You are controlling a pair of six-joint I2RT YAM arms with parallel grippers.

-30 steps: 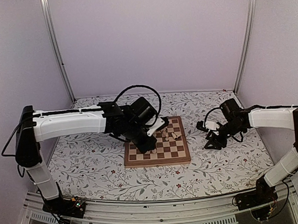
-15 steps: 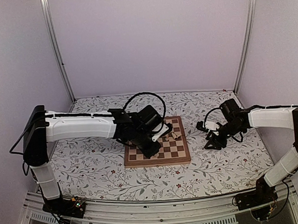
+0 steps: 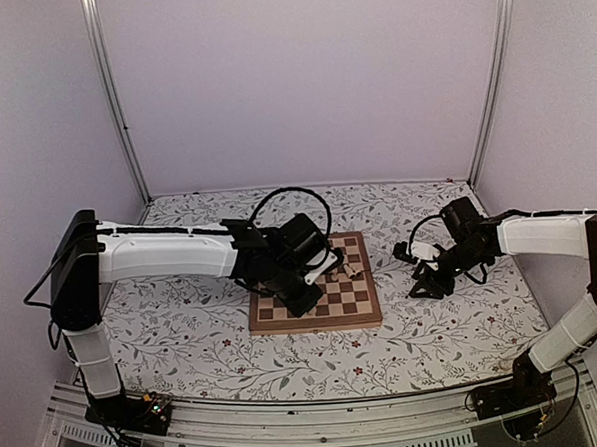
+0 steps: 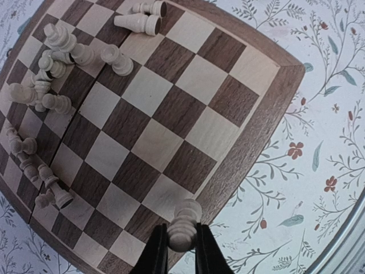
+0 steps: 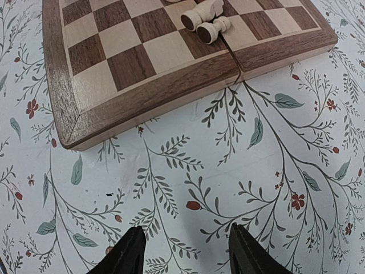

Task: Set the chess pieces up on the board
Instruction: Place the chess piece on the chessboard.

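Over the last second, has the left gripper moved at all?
Yes. The left gripper, shut on a piece, has shifted downward and toward the near edge of the board, which stayed put.

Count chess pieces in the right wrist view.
2: one pale beige wooden chess piece and a second beside it, both toppled on the brown-and-cream checked wooden chessboard. Others may sit outside this view.

A lab test booth: plain lilac wall panels (image 3: 301,83), aluminium frame posts (image 3: 115,103), a metal mounting rail (image 3: 319,425)
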